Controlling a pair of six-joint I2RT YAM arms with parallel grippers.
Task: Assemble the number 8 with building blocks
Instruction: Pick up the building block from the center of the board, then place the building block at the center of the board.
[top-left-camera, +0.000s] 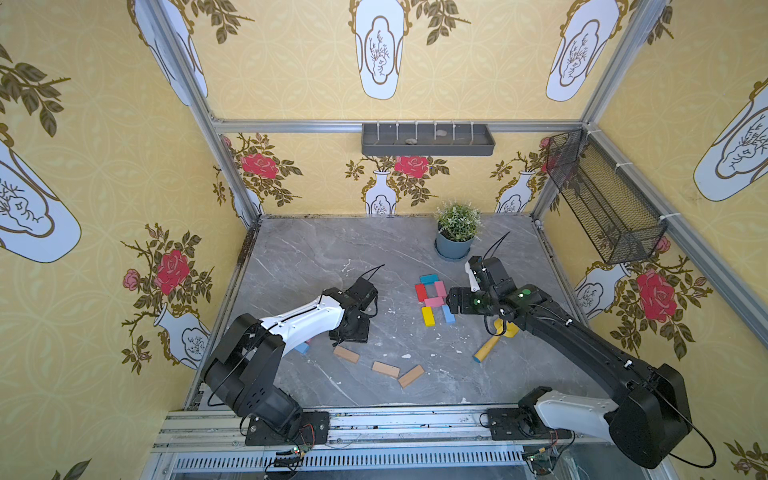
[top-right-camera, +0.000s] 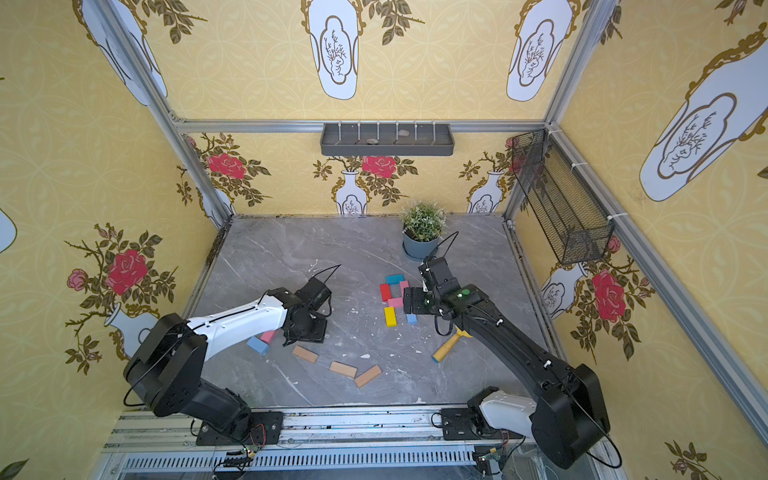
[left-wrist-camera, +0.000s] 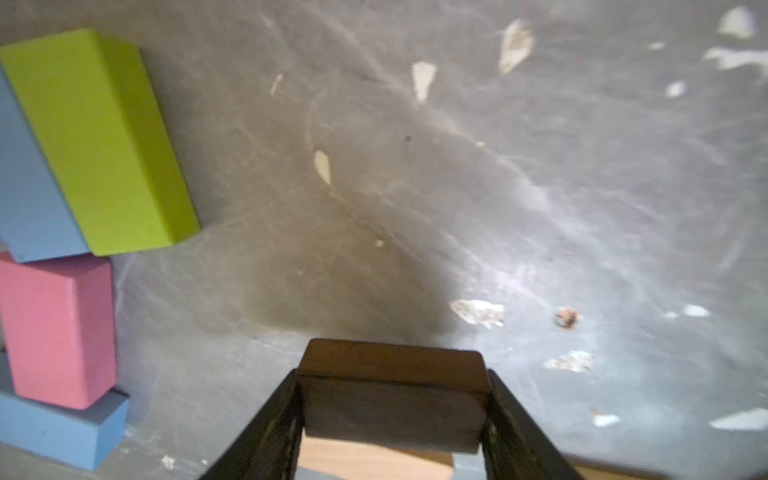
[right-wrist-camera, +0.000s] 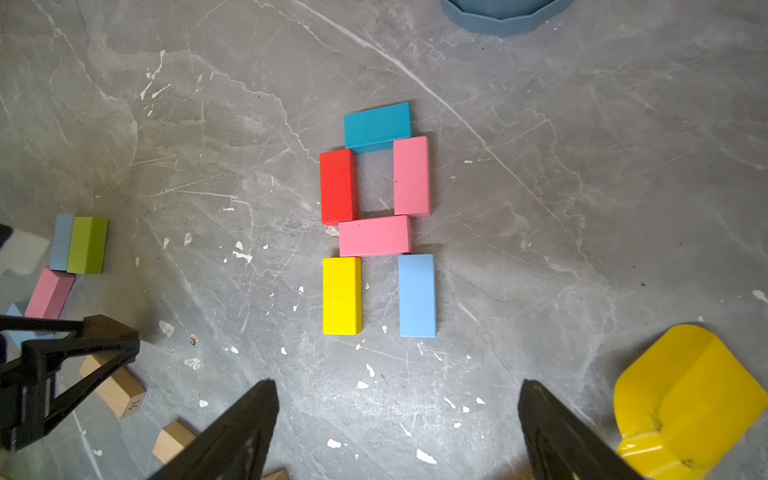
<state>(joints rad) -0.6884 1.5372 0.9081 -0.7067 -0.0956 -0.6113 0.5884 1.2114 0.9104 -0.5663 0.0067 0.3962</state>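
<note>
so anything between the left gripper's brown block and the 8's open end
Nothing on the table between the dark brown block and the gap at the near ends of the yellow block and light blue block. The open right gripper hovers above there.

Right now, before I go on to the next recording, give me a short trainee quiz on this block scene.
1. True or false: the block figure already has its bottom bar.
2. What is the left claw closed on? A. a dark brown block; B. the yellow tool; C. nothing.
3. Fill in: the figure is made of ___ blocks so far.

Key:
1. False. Nothing joins the lower ends of the yellow block and the light blue block.
2. A.
3. Six.
</note>
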